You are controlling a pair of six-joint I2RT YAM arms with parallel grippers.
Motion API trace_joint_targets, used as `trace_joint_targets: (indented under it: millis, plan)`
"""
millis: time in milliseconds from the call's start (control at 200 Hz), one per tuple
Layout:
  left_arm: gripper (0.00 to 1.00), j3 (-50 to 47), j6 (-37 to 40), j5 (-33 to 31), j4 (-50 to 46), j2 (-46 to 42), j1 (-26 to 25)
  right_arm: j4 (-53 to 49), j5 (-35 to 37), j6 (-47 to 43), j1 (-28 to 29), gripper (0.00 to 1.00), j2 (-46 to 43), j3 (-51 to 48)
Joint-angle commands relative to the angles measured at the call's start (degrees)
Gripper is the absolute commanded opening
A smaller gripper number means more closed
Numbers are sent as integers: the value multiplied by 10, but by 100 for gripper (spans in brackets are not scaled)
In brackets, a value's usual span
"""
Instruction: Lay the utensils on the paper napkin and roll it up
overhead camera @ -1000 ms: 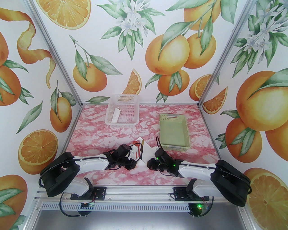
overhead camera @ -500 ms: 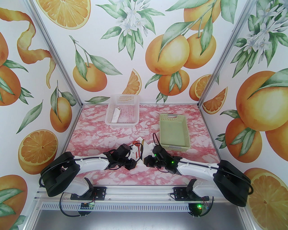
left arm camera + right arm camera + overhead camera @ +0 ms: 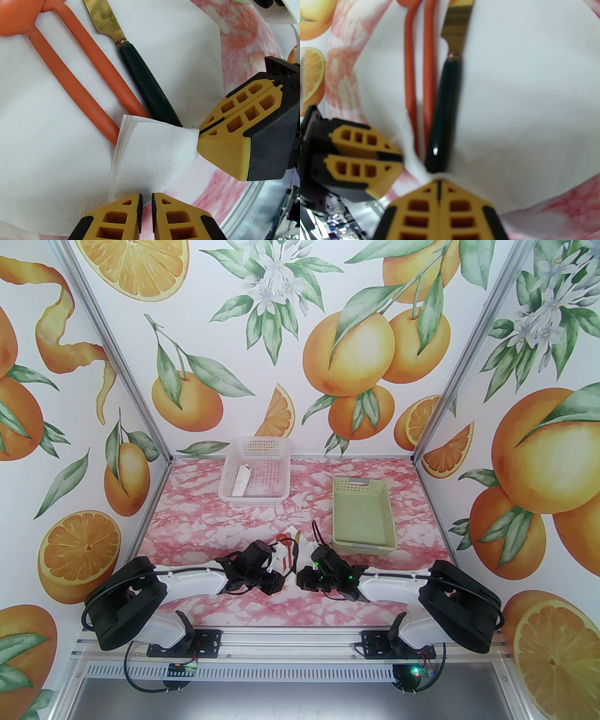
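The paper napkin (image 3: pixel 46 152) lies spread on the pink marbled table (image 3: pixel 211 526), lower centre of the overhead frame, between both arms. The right gripper (image 3: pixel 438 185) has its jaws clamped on the napkin's near corner, which is folded up over the handle ends. The left gripper (image 3: pixel 147 199) has its jaws barely parted with nothing between them, tips just beside the fold. The spoon (image 3: pixel 70 80), fork (image 3: pixel 105 68) and knife (image 3: pixel 150 86) lie side by side on the sheet. Assessment: placing looks complete and the bottom fold is in hand. The next move calls for laying the corner flat, then rolling sideways without dragging the utensils.
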Motion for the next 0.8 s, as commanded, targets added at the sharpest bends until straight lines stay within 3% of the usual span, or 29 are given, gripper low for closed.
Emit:
trace_joint_targets:
  millis: [0, 795]
  plan:
    - [19, -2, 4, -14, -24, 4, 3, -12, 18, 3, 5, 0, 13, -5]
    - [22, -26, -18, -67, -107, -69, 5, -63, 33, 0, 4, 0, 17, -12]
